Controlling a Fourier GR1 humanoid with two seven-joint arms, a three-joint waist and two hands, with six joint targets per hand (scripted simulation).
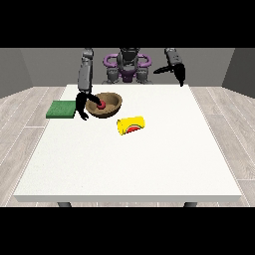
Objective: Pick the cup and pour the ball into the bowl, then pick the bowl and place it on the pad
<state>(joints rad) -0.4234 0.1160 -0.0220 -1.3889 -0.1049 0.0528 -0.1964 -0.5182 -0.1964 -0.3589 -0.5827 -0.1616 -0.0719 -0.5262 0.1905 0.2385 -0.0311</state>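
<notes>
A brown wooden bowl [105, 105] is being shown in the upper left of the frame, sitting upright on the white table [149, 164], with a small red ball [101, 105] lying inside it, toward its left side. Just below and to the right of the bowl, a yellow cup [132, 124] is lying on its side on the table, a red and green watermelon-like mark showing on its wall; its mouth is being turned toward the frame's left. The cup is lying near the bowl but apart from it.

At the far left, a flat green pad [62, 109] is resting on the table's left edge, close beside the bowl, not touching it.

The hand at the view's left [81, 106] is being held between pad and bowl, its dark fingers reaching around the bowl's left rim; a thumb looks to be hooking over that rim, and the grip is being read as clamped on the bowl. The pad's right end is partly being covered by this hand.

The hand at the view's right [180, 74] is hanging above the table's far edge, well apart from everything; whether its fingers are apart or together cannot be told.
</notes>
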